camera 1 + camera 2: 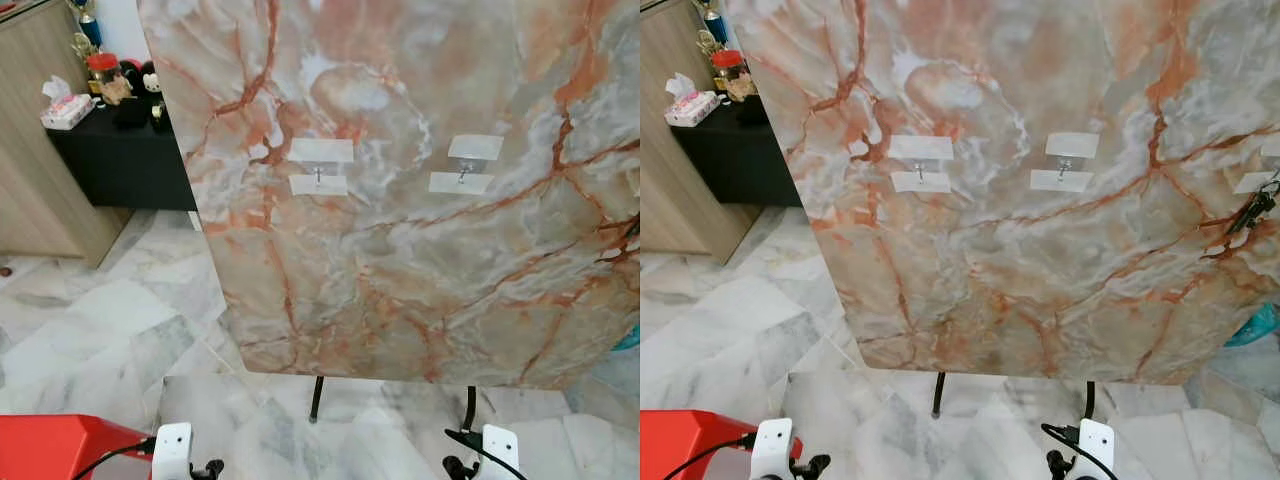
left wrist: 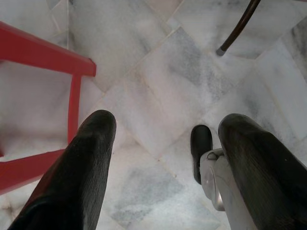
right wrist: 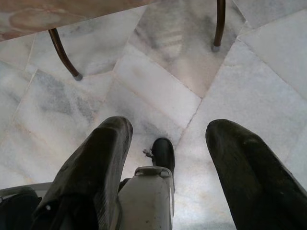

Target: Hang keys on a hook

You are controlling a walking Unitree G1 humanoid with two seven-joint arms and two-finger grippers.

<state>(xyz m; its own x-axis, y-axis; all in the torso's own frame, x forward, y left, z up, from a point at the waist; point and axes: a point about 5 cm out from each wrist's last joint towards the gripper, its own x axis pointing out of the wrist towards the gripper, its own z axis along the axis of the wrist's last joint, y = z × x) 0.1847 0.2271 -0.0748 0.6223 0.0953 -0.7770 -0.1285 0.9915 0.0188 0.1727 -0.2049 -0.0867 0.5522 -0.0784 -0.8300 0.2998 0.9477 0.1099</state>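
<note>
Dangling keys — on right hook

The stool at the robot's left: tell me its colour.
Red. The stool shows best in the left wrist view, standing on the marble floor.

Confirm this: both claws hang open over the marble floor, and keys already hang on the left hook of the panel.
Not quite. The left hook is bare, as the left eye view shows; no keys hang on it. The rest holds: the left claw and right claw hang open over the floor, below the panel.
</note>
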